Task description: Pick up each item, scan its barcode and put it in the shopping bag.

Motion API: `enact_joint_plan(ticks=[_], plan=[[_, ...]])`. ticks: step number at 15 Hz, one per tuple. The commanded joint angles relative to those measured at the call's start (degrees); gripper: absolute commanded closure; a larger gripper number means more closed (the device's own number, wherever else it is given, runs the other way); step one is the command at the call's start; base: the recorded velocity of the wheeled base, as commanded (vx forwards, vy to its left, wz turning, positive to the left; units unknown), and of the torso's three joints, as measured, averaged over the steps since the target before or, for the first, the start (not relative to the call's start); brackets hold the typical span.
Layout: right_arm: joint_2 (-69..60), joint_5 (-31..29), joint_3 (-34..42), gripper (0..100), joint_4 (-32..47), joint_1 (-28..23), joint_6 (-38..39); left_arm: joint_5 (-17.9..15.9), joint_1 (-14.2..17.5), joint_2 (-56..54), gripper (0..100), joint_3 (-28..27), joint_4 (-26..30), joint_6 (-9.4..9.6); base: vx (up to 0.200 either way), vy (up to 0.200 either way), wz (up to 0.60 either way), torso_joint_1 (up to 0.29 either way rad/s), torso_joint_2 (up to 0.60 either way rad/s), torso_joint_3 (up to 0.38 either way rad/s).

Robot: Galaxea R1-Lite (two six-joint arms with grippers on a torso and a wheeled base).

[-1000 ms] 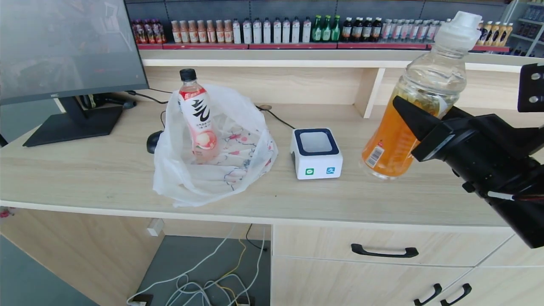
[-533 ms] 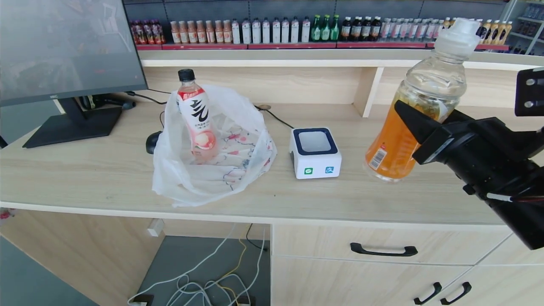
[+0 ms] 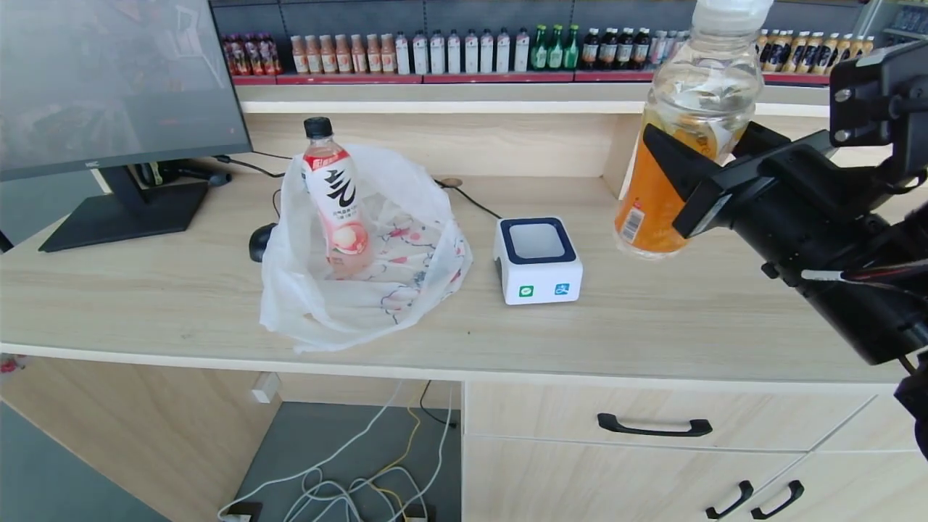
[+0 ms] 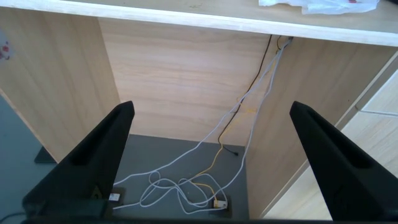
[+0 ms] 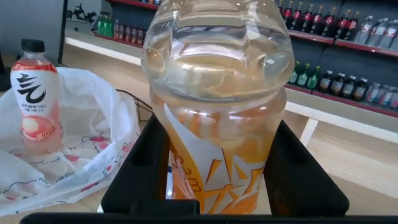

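Right gripper (image 3: pixel 697 145) clamps the orange drink bottle (image 3: pixel 656 196) aloft at 2 o'clock from the scanner (image 3: pixel 538 259); left gripper (image 4: pixel 211 109) jaws spread wide.

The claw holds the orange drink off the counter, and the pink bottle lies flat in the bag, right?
Not quite: the head view shows the pink bottle standing upright in the bag. The right claw does hold the orange drink off the counter.

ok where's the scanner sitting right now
In the head view the scanner sits on the counter, just right of the shopping bag; the right gripper holds the orange bottle farther right.
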Motion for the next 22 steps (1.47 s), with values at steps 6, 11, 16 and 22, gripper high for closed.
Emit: enact_joint_plan(ticks=[6,11,16,22], plan=[[12.9,15.6,-12.8,100,-12.4,3.2,-23.7,0.0,0.0,0.0,0,0.0,0.0,0.0,0.0,0.0,0.0,0.0,0.0,0.0],[18.7,34.6,-13.2,100,-15.6,1.3,-33.6,0.0,0.0,0.0,0,0.0,0.0,0.0,0.0,0.0,0.0,0.0,0.0,0.0],[22.6,38.8,-14.2,100,-15.6,0.7,-39.2,0.0,0.0,0.0,0,0.0,0.0,0.0,0.0,0.0,0.0,0.0,0.0,0.0],[25.6,42.6,-16.4,100,-15.6,-0.1,-40.8,0.0,0.0,0.0,0,0.0,0.0,0.0,0.0,0.0,0.0,0.0,0.0,0.0]])
